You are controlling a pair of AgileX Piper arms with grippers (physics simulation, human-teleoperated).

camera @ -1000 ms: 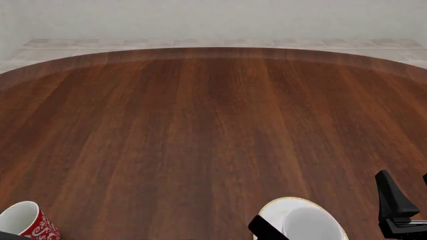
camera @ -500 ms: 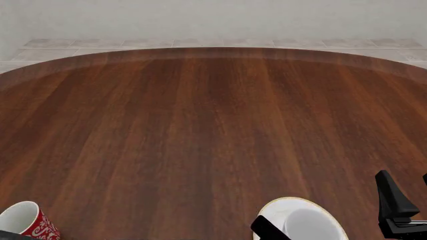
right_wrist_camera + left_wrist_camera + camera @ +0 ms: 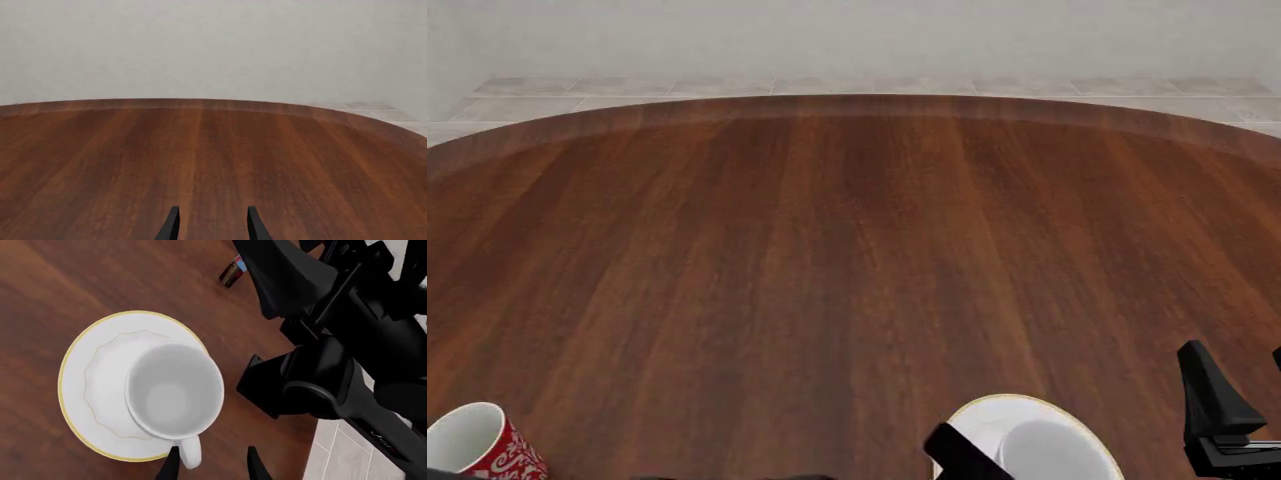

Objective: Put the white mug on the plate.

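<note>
Left pincer (image 3: 210, 467) hangs just above the white mug (image 3: 175, 390), tips spread apart w/ nothing between them; the mug's handle (image 3: 189, 455) lies right by one tip, not gripped. Mug sits upright on the plate (image 3: 83, 390), off toward the plate's handle side, so the placing looks done. Judging by the gloss, the mug is prob. hard ceramic: stiff, slick, chippable, moderate weight. Best hold would be across the rim wall or at the loop handle, pinched firmly, since smooth glaze could slip.

Beside the plate, the other arm's black body (image 3: 347, 340) fills much of the left wrist view. In front view the plate (image 3: 972, 418) is at the near edge of the surface (image 3: 854, 250), mug (image 3: 1052, 448) on it, w/ a red-patterned cup (image 3: 481, 440) well apart to the plate's left.

Right pincer (image 3: 210, 225): tips parallel and apart, empty, pointing over bare wood toward the far wall (image 3: 213, 45).
</note>
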